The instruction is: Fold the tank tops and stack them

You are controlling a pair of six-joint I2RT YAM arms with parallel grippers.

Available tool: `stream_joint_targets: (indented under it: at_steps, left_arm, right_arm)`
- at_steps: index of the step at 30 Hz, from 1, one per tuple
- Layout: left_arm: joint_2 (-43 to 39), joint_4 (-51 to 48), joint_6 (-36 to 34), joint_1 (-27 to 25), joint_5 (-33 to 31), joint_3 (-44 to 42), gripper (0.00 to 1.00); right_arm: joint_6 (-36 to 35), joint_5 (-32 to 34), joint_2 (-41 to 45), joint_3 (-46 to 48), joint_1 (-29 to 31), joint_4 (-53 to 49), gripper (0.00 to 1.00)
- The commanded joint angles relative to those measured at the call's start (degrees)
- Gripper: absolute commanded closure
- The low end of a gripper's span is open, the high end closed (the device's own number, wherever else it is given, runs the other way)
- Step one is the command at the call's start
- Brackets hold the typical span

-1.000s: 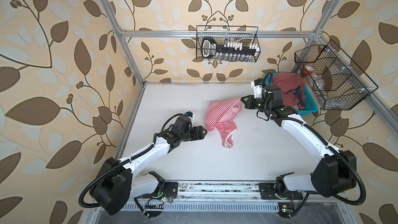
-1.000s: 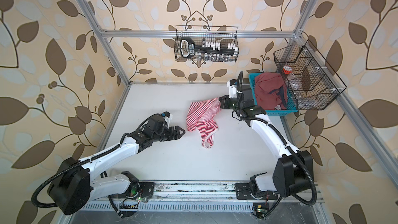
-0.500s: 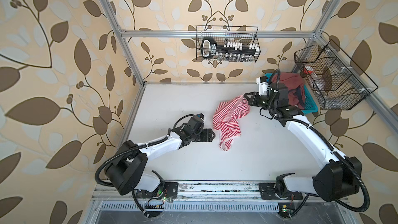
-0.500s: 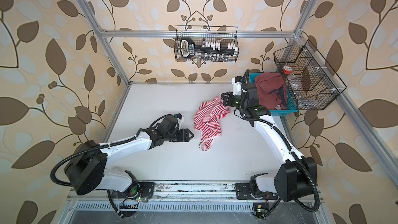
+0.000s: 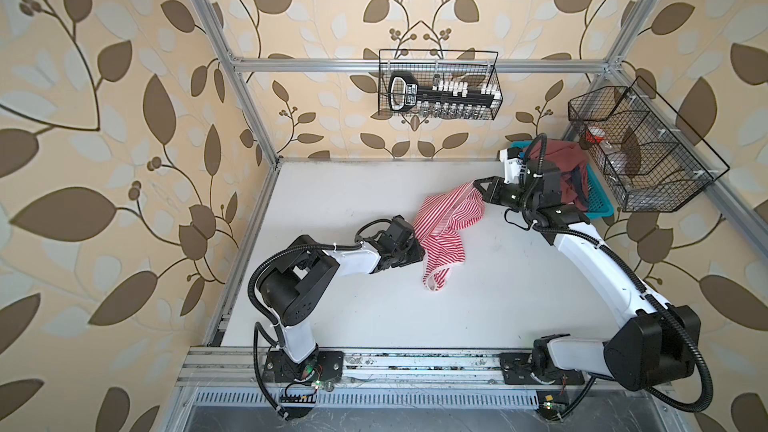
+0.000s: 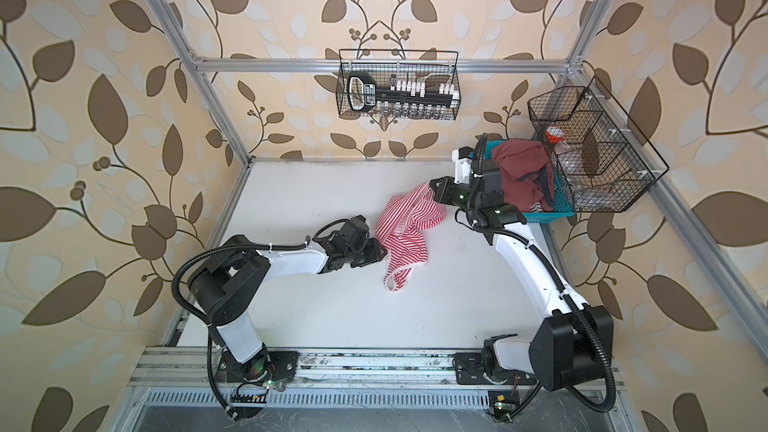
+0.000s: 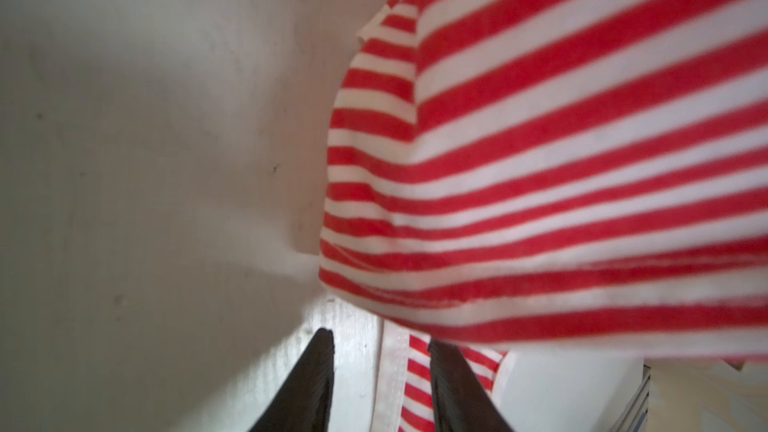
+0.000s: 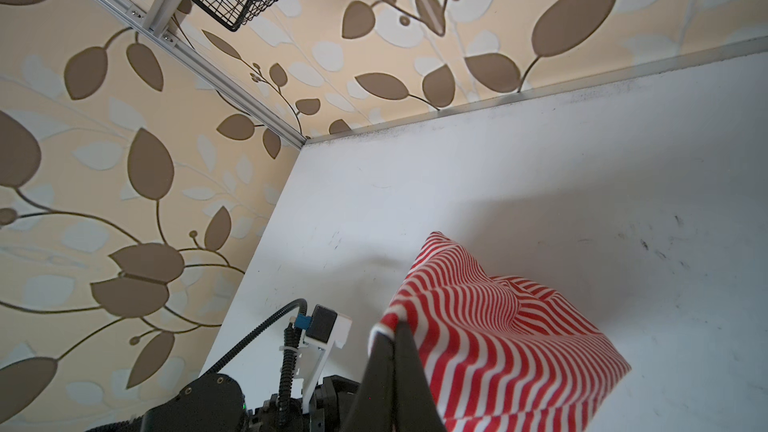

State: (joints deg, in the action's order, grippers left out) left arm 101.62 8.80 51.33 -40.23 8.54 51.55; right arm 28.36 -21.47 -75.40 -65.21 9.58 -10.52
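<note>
Red-striped tank top (image 5: 446,222) hangs from right claw (image 5: 478,188).

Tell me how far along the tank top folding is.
Nothing looks folded or stacked yet. In hand: the right gripper is shut on an edge of the striped top, holding part of it up above the table, while the left gripper has its jaws apart around a strap. Left: folding that top, then the red top, which lies bunched in the blue basket.
</note>
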Motion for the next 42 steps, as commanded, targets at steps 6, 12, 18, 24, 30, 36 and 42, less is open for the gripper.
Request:
stream_joint_targets:
  at_steps: [6, 12, 18, 24, 30, 36, 42]
  left_arm:
    - [2.9, 7.9, 15.4, -1.8, -3.4, 0.7, 0.62]
    - [4.3, 8.8, 23.7, -2.9, -7.1, 3.1, 0.62]
    - [7.5, 5.9, 25.1, -2.8, -8.5, 7.9, 0.62]
    - [9.3, 1.1, 24.9, -2.8, -10.2, 11.1, 0.65]
    - [8.2, -1.8, 24.1, -2.8, -13.3, 10.5, 0.67]
    - [10.9, -1.7, 23.3, -2.8, -12.6, 13.2, 0.66]
    - [13.7, -2.0, 23.0, -2.9, -11.7, 15.7, 0.65]
  right_arm:
    - [0.5, -1.2, 2.1, 1.0, -1.0, 1.8, 1.0]
    - [1.2, -1.6, 2.7, 2.2, -1.4, 3.0, 1.0]
    - [1.3, -2.1, 3.0, 2.9, -1.6, 3.4, 1.0]
    - [1.3, -2.7, 3.5, 2.9, -2.4, 3.2, 1.0]
    - [1.3, -3.3, 4.0, 2.9, -2.9, 3.1, 1.0]
    - [1.3, -3.9, 4.0, 3.0, -2.9, 3.2, 1.0]
    - [1.0, -4.1, 4.4, 3.3, -3.0, 2.6, 1.0]
